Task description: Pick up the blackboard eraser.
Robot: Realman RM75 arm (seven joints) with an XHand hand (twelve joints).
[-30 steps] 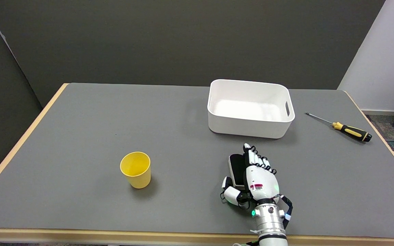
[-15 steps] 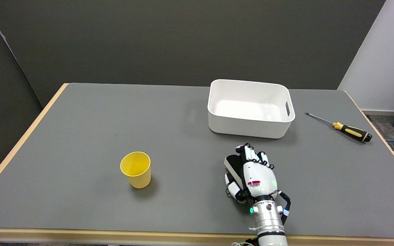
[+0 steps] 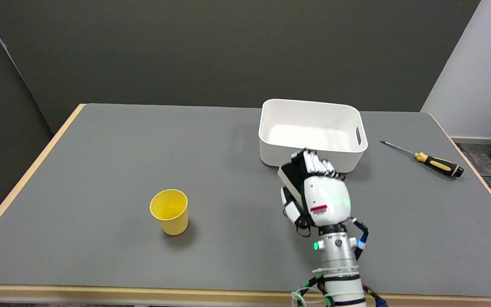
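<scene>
- The right hand (image 3: pixel 319 194) holds the blackboard eraser (image 3: pixel 291 177) clamped between thumb and curled fingers, raised off the table (image 3: pixel 100 170).
- Only one long edge of the eraser shows to the hand's left, so the grip looks shallow; it could tilt and slip out.
- The white bin (image 3: pixel 311 134) stands just beyond the fingertips; pushing further forward could knock its near wall.
- Compared with half a second ago, hand and eraser are higher and nearer the bin; the eraser no longer rests on the table.
</scene>
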